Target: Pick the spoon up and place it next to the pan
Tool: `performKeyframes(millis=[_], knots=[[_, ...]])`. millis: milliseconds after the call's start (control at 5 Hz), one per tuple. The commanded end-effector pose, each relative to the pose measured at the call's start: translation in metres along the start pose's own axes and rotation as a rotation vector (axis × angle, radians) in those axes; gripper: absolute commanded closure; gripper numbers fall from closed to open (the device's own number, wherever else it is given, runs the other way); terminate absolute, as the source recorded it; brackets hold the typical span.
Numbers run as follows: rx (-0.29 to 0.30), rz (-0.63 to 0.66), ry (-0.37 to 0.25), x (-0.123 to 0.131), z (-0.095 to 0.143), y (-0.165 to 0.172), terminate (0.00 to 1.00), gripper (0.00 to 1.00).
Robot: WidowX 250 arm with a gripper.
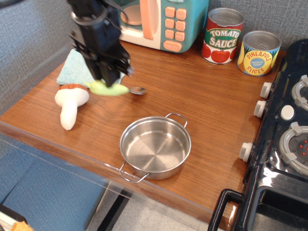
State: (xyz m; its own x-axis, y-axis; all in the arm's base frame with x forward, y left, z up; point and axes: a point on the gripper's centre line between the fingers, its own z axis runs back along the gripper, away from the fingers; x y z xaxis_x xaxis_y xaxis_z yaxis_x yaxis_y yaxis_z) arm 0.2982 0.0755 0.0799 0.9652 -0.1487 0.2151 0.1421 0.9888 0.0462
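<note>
We see one pan (155, 147) at lower centre holding nothing, two tins (222, 35) upper right, and the gripper (109, 81) clamping one spoon (115, 89).

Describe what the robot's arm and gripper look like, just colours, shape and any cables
The arm is matte black and blocky, coming down from the top edge of the picture. Its lower part widens into a boxy black body with small bracket-like bits sticking out at the sides. The gripper ends in short, flat black fingers. A thin dark cable loops beside the upper part. No markings or labels are readable.
</note>
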Motion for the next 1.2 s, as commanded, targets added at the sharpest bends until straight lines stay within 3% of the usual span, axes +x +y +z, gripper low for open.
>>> performKeyframes(millis=[0,200,600,800,1000], knots=[[0.019,-0.068,0.026,-0.02,-0.004,-0.032,0.0,1.0],[0.055,-0.048,0.123,-0.045,-0.024,-0.031,0.0,1.0],[0.082,0.058,0.169,-0.071,-0.027,-0.003,0.0,1.0],[0.073,0.046,0.152,-0.069,-0.023,-0.004,0.0,0.0],[0.085,0.024,0.095,-0.062,-0.001,-0.012,0.0,0.0]])
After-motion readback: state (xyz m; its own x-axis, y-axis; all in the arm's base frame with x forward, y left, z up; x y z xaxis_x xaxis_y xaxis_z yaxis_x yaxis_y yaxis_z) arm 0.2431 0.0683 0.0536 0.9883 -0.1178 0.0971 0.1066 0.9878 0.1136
